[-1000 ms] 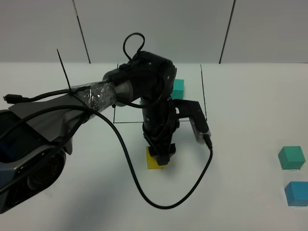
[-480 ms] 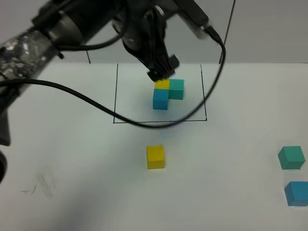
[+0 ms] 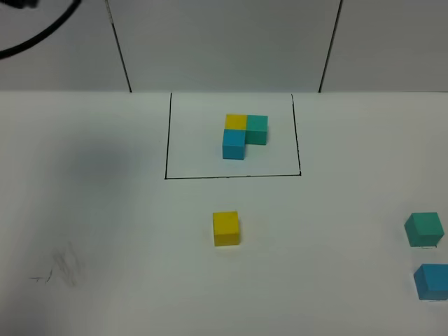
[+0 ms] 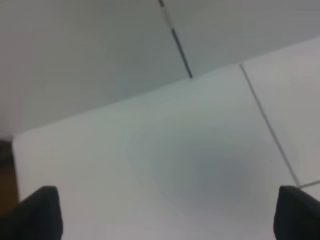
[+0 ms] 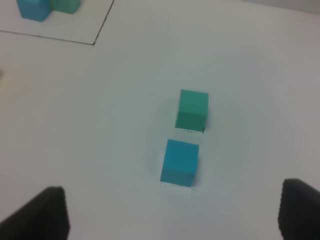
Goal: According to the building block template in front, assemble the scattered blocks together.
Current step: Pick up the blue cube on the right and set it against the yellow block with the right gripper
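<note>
Yellow cube (image 3: 226,229) lies loose; left end effector (image 4: 169,212) and right end effector (image 5: 169,210) both spread wide

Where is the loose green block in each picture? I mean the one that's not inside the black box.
Exterior high: the loose green block sits close to the right edge, just above the loose blue block in the picture.
Left wrist: not in it.
Right wrist: the loose green block is near the middle, right beside the loose blue block.
Shared landmark: the loose blue block next to it shows in both of those views.
</note>
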Tool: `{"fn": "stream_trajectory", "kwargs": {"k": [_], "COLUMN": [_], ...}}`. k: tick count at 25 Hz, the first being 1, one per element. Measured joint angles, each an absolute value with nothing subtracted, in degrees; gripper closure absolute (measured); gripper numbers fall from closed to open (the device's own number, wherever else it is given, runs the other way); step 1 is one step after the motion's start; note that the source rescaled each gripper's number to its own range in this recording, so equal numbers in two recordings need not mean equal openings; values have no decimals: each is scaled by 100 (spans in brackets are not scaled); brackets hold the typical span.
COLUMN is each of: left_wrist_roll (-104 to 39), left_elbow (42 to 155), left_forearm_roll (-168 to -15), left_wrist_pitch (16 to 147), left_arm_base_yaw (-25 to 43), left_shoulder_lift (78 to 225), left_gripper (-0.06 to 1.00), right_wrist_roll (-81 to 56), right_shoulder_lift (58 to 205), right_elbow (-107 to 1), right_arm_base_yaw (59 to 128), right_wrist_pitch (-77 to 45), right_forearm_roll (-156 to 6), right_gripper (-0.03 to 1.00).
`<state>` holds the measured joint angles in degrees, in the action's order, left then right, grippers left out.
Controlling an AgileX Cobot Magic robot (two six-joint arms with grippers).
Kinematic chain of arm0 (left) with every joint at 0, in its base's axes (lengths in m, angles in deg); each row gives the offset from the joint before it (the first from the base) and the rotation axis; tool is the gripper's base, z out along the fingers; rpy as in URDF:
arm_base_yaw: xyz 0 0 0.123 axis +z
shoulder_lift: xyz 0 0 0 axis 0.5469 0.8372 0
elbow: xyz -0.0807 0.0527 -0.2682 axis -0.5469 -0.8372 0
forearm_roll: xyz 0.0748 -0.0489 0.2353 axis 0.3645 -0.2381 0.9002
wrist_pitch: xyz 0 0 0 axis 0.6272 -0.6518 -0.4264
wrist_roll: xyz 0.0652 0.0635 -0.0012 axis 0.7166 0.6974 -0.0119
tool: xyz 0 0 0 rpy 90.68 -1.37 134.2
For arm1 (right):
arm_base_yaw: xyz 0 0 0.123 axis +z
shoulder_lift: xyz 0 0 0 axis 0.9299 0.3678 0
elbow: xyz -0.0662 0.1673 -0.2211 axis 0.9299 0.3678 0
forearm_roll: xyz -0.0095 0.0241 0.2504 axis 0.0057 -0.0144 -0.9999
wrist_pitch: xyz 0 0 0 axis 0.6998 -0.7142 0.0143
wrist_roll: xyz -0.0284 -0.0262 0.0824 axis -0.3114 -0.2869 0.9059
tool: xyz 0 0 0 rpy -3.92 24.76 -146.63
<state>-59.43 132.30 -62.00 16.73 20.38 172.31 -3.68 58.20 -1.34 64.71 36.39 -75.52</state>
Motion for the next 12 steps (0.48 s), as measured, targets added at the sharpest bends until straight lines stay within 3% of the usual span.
{"fn": "stream_trajectory", "kwargs": {"k": [5,12], "left_wrist_roll": [-5815,-5723], "left_elbow": [11311,8856], "left_forearm_roll": [-5640,-6133], "left_wrist_pitch": [1673,2260], "left_arm_base_yaw": [2785,2866], "left_shoulder_lift": [15590,12382], "left_gripper": [23,25], "right_wrist_roll": [-368,-368], "right_shoulder_lift": [5820,5820], "right_elbow": [-134,-134], "right_arm_base_yaw": [6471,6471], "right_wrist_pitch": [3639,3639], "right_forearm_roll": [-7552,-7552], "right_gripper": [24,24]}}
